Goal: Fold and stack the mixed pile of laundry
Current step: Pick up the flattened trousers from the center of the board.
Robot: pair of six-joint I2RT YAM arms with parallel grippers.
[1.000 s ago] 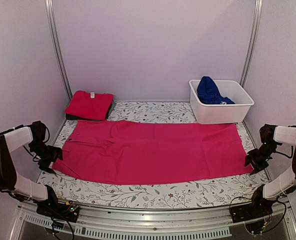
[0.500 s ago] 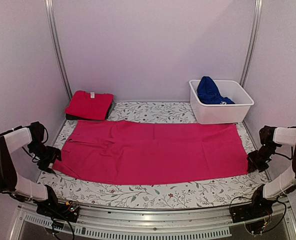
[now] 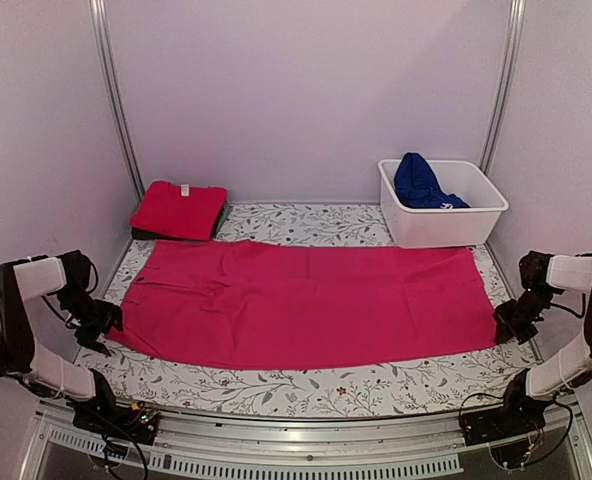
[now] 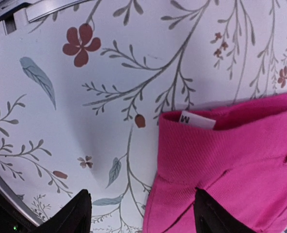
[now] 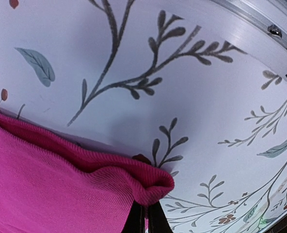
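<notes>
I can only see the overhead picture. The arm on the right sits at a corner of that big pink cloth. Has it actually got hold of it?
Observer: Yes. In its wrist camera the right end effector is shut, pinching a bunched corner of the large magenta-pink cloth garment.
Visitor: And the arm on the left?
Observer: No grip there. The left end effector is open, one finger over the garment, the other over the floral leaf-patterned cloth.
Visitor: Anything else up close?
Observer: A small white label marked M at the garment's ribbed edge.
</notes>
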